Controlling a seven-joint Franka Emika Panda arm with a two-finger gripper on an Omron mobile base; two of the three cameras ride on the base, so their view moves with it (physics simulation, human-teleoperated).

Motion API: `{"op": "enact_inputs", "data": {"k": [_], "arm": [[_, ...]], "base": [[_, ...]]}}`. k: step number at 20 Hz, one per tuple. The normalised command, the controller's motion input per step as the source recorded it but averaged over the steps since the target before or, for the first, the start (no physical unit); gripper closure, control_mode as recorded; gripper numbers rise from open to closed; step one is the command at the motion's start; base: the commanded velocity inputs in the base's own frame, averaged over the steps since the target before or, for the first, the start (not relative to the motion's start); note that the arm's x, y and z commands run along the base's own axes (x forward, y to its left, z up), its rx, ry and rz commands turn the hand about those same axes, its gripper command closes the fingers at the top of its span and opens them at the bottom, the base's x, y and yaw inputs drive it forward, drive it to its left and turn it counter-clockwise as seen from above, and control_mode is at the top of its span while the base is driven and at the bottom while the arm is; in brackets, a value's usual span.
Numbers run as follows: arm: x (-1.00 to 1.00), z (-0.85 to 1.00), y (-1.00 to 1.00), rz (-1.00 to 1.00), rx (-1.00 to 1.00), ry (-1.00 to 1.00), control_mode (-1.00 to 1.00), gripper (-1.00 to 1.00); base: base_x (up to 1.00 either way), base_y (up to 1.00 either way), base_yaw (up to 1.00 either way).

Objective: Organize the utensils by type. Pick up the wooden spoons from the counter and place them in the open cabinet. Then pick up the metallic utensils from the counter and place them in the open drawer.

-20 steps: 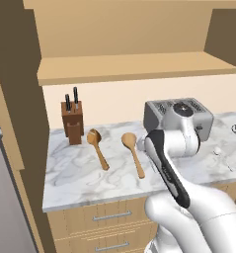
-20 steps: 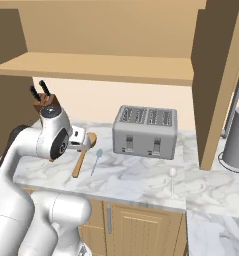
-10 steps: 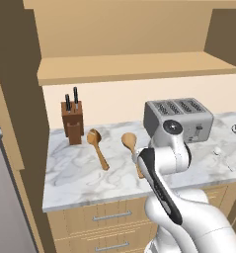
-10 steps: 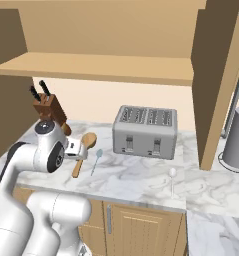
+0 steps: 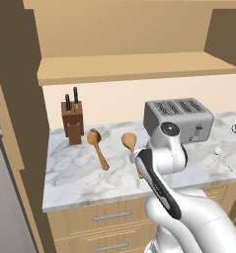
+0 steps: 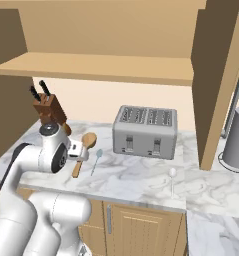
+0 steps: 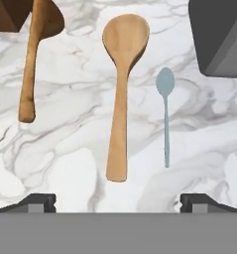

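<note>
Step in hand, as I judge it: pick the first of the two wooden spoons. Gripper (image 7: 118, 201) is released, jaws spread wide, holding nothing, hovering above the counter (image 7: 70, 158) looking straight down.

Nearer wooden spoon (image 7: 121, 94) lies flat on the marble, centred between the fingertips (image 7: 38, 201) in the hand view, bowl away from the hand, handle end nearest. In the right base view it (image 6: 84, 151) is partly hidden by the wrist. Second wooden spoon (image 7: 35, 54) lies beside it, apart, bowl just next to the knife block (image 5: 72, 122) at the back left corner of the counter. Bluish metal spoon (image 7: 165, 114) lies parallel on the other side, near but not touching. Whitish metal utensil (image 6: 172, 179) sits well apart, toward the front edge near the right end. Toaster (image 6: 145, 131) at the back edge.

To do it well:
- descend straight, keeping the centre spoon's handle midway between the jaws
- grab the handle around mid-length, not the bowl; better balance, narrower
- the jaws close across the handle, so alignment already looks okay; no big roll needed
- watch the bluish spoon: one fingertip could land on it or shove it
- go low enough to catch a flat thing, fingers almost on the marble
- then lift clear before heading to the open cabinet (image 5: 129, 66) shelf above.

Open drawer: can't tell where from these views.
</note>
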Motion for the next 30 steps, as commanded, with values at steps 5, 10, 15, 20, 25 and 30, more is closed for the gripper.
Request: {"op": "enact_inputs", "data": {"k": [5, 10, 15, 20, 25, 30], "arm": [[0.23, -0.37, 0.01, 0.00, 0.03, 0.10, -1.00, -1.00], [0.29, -0.58, 0.01, 0.00, 0.00, 0.10, -1.00, -1.00], [0.22, -0.54, 0.02, 0.00, 0.00, 0.01, -1.00, -1.00], [0.02, -0.51, 0.00, 0.00, 0.00, 0.00, -1.00, -1.00], [0.14, -0.47, 0.00, 0.00, 0.00, 0.00, -1.00, -1.00], [0.07, -0.38, 0.00, 0.00, 0.00, 0.00, -1.00, -1.00]], "base": [[0.00, 0.00, 0.00], [0.00, 0.00, 0.00], [0.00, 0.00, 0.00], [0.00, 0.00, 0.00], [0.00, 0.00, 0.00], [0.00, 0.00, 0.00]]}}
